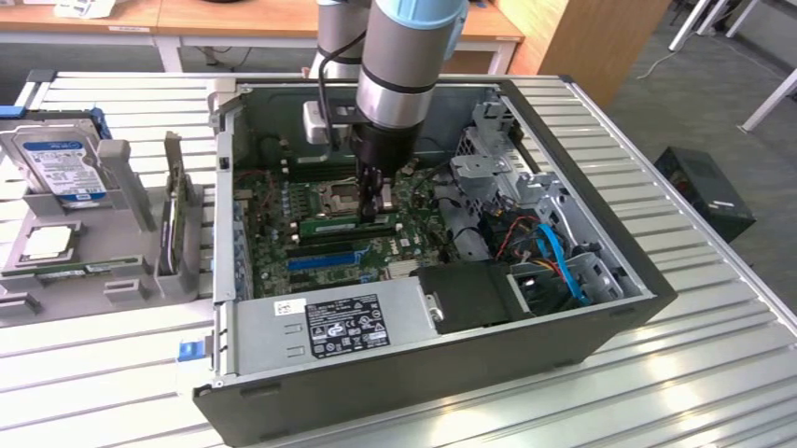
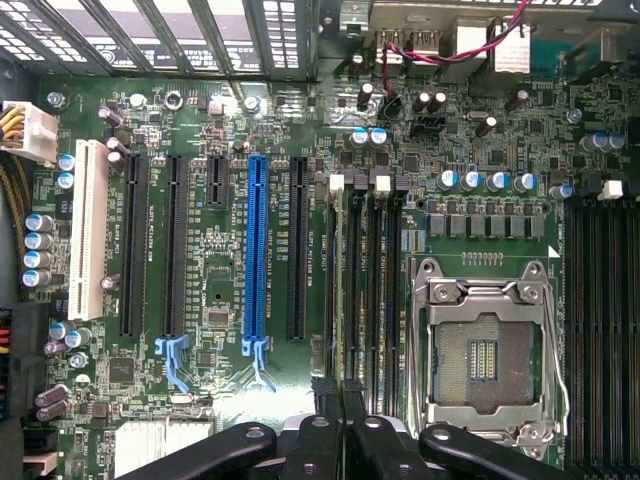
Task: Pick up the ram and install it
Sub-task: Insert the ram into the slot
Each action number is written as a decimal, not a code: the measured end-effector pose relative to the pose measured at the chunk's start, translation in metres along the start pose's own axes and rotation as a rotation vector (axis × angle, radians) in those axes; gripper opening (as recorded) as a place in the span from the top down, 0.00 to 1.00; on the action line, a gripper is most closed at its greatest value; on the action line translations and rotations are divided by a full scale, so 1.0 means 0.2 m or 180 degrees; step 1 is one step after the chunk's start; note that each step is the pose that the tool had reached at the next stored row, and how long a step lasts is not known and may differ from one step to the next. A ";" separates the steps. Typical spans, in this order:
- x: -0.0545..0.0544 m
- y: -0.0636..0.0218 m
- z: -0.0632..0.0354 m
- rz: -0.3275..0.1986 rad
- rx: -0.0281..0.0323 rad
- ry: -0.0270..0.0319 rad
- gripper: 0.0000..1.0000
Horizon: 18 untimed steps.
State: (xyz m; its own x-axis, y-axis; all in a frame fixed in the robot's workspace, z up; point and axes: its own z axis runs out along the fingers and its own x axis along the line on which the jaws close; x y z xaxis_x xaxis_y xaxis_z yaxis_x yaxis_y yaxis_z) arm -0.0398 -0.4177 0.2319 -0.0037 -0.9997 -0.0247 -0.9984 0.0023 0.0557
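The end effector (image 1: 377, 207) grips the ram (image 1: 346, 224), mid-frame in the exterior view at the slots (image 2: 385, 300) beside the socket (image 2: 485, 350); it looks light, stiff and fragile, best pinched by its top edge.

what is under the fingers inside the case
The ram, standing in a slot beside the CPU socket on the motherboard. The fingers hide the part right beneath them.

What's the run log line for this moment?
step: install | gripper: shut on the ram | place: at memory slots beside CPU socket, inside the case | seated: cannot tell
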 end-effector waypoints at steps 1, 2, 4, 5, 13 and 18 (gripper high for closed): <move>0.00 0.000 0.000 0.0000 0.0000 0.0000 0.88; 0.00 0.000 0.000 0.0000 0.0000 0.0000 0.88; 0.00 0.000 0.005 0.0000 0.0000 -0.0001 0.88; 0.00 0.000 0.006 0.0000 0.0000 0.0000 0.88; 0.00 -0.001 0.009 0.0000 0.0000 0.0000 0.88; 0.00 -0.001 0.013 0.0000 0.0000 0.0000 0.88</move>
State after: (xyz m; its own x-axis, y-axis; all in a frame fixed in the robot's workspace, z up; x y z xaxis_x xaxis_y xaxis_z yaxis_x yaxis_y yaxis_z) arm -0.0397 -0.4179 0.2294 -0.0038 -0.9997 -0.0247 -0.9984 0.0024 0.0558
